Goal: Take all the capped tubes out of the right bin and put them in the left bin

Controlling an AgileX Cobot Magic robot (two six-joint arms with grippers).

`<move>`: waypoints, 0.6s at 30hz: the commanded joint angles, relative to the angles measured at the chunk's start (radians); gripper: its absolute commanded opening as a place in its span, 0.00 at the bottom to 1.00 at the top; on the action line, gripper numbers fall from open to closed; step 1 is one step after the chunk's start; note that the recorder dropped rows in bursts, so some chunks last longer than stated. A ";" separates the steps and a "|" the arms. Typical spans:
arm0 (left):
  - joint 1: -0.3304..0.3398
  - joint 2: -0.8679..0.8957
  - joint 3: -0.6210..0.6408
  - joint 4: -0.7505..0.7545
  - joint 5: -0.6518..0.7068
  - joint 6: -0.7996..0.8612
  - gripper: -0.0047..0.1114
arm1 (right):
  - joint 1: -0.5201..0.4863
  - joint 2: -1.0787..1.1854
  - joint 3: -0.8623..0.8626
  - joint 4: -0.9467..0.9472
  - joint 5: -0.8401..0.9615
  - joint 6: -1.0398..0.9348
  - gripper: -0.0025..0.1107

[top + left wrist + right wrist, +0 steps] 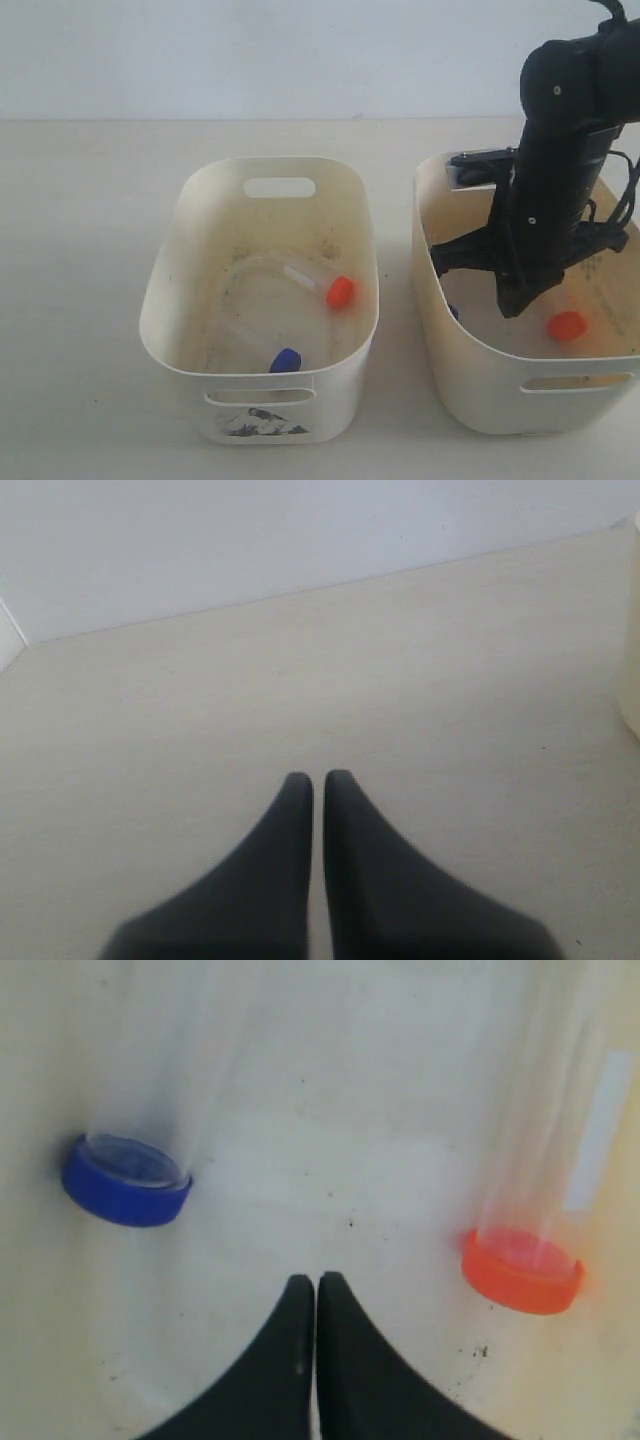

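The cream-yellow right bin holds an orange-capped tube and a blue-capped tube, of which only a sliver of blue shows past the bin wall in the exterior view. My right gripper hangs inside this bin, shut and empty, over the bare floor between the two tubes. The off-white left bin contains an orange-capped tube and a blue-capped tube. My left gripper is shut, empty, over bare table, outside the exterior view.
The two bins stand side by side with a narrow gap of table between them. The right arm comes down from the upper right over the right bin. A cream bin wall shows at the edge of the left wrist view.
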 commanded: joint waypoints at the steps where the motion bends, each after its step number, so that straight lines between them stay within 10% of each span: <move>1: -0.001 0.000 -0.004 -0.003 -0.004 -0.010 0.08 | -0.003 0.031 -0.003 0.031 -0.028 -0.053 0.02; 18: -0.001 0.000 -0.004 -0.003 -0.004 -0.010 0.08 | -0.003 0.033 -0.003 0.223 -0.182 -0.100 0.08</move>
